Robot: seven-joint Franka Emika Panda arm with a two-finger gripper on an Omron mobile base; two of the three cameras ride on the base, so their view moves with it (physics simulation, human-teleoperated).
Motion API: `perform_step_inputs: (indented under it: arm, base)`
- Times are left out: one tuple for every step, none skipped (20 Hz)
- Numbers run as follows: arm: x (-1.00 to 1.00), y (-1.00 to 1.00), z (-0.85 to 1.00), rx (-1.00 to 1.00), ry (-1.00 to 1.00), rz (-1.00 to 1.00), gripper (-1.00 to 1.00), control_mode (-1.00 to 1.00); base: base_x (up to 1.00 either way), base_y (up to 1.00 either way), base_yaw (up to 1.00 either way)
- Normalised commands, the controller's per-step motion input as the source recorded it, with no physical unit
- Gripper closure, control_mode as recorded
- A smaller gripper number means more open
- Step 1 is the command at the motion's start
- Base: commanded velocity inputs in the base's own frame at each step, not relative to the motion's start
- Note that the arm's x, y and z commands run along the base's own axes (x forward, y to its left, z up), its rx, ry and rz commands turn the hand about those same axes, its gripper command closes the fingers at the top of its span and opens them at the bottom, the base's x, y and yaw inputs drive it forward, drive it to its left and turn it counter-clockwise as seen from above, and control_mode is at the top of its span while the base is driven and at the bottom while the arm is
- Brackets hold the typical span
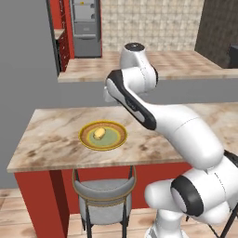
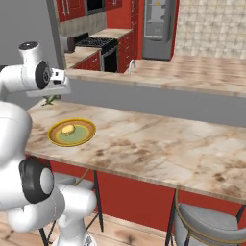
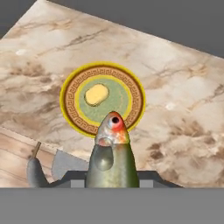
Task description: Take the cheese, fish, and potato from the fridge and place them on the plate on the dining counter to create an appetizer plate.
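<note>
My gripper [image 3: 113,177] is shut on the fish [image 3: 111,153], a slim green-grey body with a red-orange head that points toward the plate [image 3: 70,83]. The plate has a golden patterned rim and a pale green centre, and lies on the dining counter [image 3: 183,109]. On it rests a rounded yellow lump, the potato [image 3: 96,94]. From the base views, the plate [image 1: 103,146] [image 2: 72,142] sits near the counter's stool side, and the hand hovers above and behind it with the fish's tail [image 2: 48,100] showing below. The fridge [image 1: 86,28] [image 2: 157,26] stands far back. The cheese is likely the small yellow item in the fridge.
A grey-seated stool [image 1: 104,195] stands under the counter edge below the plate, another [image 2: 211,226] further right. Behind the dining counter [image 1: 51,135] [image 2: 158,149] runs a grey wall and a second marbled counter [image 2: 192,72]. A stove [image 2: 96,45] sits at the back left.
</note>
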Motion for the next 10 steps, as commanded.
perform_step_inputs:
  arm:
    - [0.00,0.00,-0.50,0.00,-0.31,0.28,1.00,-1.00]
    - [0.03,0.00,-0.51,0.00,-0.30,0.26,1.00,-1.00]
    - [0.07,0.00,-0.46,0.00,-0.27,0.25,1.00,-1.00]
    - [0.09,0.00,-0.42,0.00,-0.25,0.25,1.00,-1.00]
    - [0.11,0.00,-0.40,0.00,-0.23,0.25,1.00,-1.00]
    - [0.15,0.00,-0.39,0.00,-0.23,0.25,1.00,-1.00]
    - [0.19,0.00,-0.38,0.00,-0.21,0.25,1.00,-1.00]
    - [0.21,0.00,-0.37,0.00,-0.19,0.24,1.00,-1.00]
    - [0.23,0.00,-0.31,0.00,-0.16,0.24,1.00,-1.00]
    - [0.23,0.00,-0.24,0.00,-0.12,0.23,1.00,-1.00]
  base:
    - [0.00,0.00,0.00]
    - [0.00,0.00,0.00]
    - [0.00,0.00,0.00]
    - [0.00,0.00,0.00]
    - [0.00,0.00,0.00]
    - [0.00,0.00,0.00]
    - [0.00,0.00,0.00]
    - [0.00,0.00,0.00]
    - [0.00,0.00,0.00]
    - [0.00,0.00,0.00]
